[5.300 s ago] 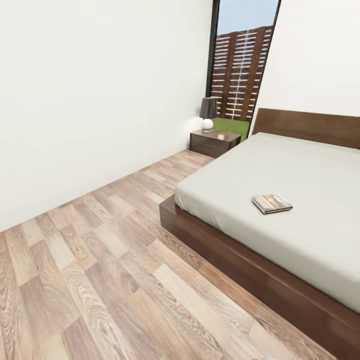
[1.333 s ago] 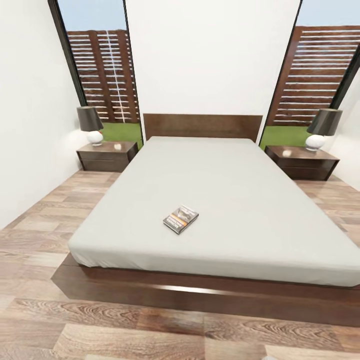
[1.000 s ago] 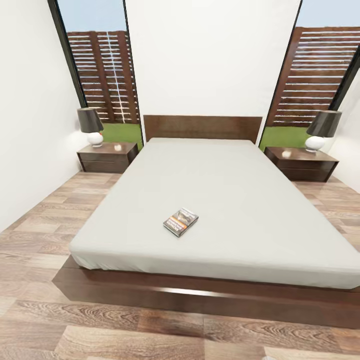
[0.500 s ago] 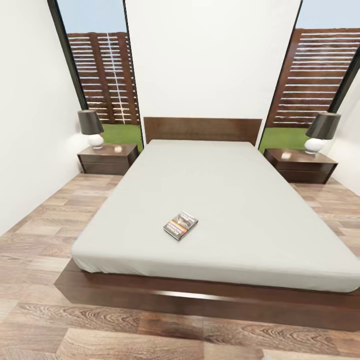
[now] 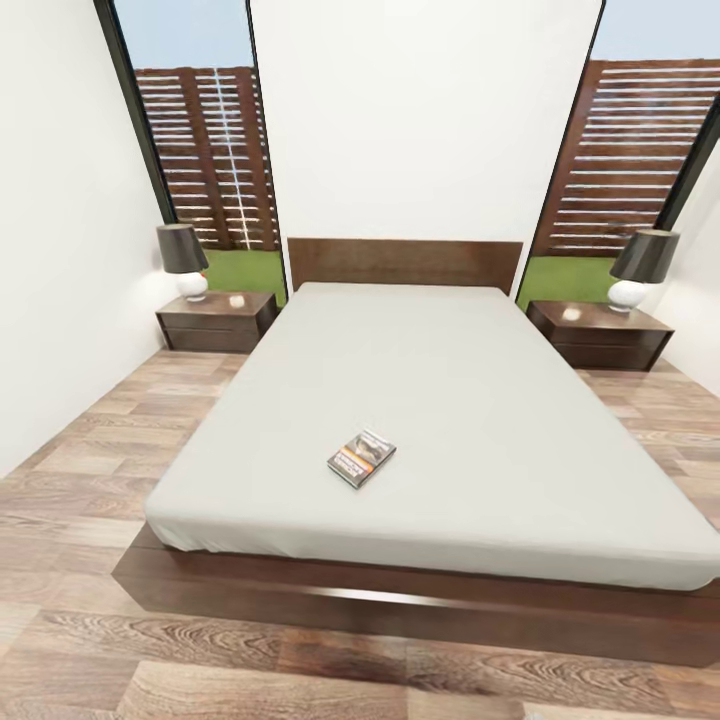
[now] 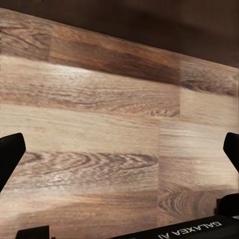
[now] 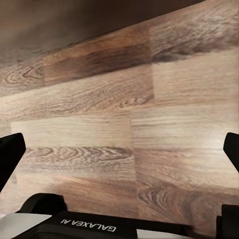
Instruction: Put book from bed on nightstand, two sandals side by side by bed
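Head view: book near bed foot edge.

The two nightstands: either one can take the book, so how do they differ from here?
The left nightstand stands beside the white side wall, while the right nightstand sits near the picture's right edge. The book lies left of the bed's middle, so nearer the left nightstand than the right. Both are low, dark wood, each with a dark-shaded lamp.

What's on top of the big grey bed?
One small thin book with orange lettering lies flat on the pale grey mattress of the bed, near the foot end. Nothing else rests on it. The mattress part under the book is covered.
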`<state>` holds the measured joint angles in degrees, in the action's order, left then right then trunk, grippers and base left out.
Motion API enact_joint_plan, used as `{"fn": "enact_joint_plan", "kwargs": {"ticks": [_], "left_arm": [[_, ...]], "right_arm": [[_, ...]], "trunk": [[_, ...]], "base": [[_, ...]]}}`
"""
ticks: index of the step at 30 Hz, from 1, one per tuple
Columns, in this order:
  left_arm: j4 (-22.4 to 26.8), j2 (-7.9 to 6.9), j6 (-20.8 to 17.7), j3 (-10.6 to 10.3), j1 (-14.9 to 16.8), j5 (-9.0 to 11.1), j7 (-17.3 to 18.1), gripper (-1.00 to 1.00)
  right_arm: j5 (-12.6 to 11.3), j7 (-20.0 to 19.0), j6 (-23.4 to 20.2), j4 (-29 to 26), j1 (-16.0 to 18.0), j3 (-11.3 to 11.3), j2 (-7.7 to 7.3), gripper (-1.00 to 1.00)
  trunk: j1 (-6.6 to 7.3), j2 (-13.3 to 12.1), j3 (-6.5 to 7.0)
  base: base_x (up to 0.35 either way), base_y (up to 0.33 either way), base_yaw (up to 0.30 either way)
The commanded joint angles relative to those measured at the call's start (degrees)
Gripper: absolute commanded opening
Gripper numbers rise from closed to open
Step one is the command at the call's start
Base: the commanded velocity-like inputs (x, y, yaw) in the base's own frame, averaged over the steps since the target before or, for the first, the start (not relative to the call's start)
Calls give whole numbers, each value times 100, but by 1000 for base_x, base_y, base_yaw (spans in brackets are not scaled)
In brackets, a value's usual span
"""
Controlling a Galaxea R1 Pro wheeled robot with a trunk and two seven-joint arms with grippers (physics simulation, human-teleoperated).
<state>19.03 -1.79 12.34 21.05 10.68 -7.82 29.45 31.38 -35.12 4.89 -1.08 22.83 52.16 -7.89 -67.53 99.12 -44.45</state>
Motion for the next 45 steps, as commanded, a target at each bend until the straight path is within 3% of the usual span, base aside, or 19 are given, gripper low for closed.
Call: {"fn": "enact_joint_plan", "kwargs": {"ticks": [1,39,45], "left_arm": [[-4,3,32,47,5,-61,26,100],[-5,4,32,46,5,-61,26,100],[-5,4,32,48,5,-61,28,100]], "right_arm": [[61,-10,25,2,2,40,-2,100],[61,-3,27,2,2,40,-2,100],[61,-3,27,2,2,40,-2,100]], "trunk": [[23,-39,14],[858,-1564,696],[858,-1564,696]], "base": [[0,0,0],[0,0,0],[0,0,0]]}}
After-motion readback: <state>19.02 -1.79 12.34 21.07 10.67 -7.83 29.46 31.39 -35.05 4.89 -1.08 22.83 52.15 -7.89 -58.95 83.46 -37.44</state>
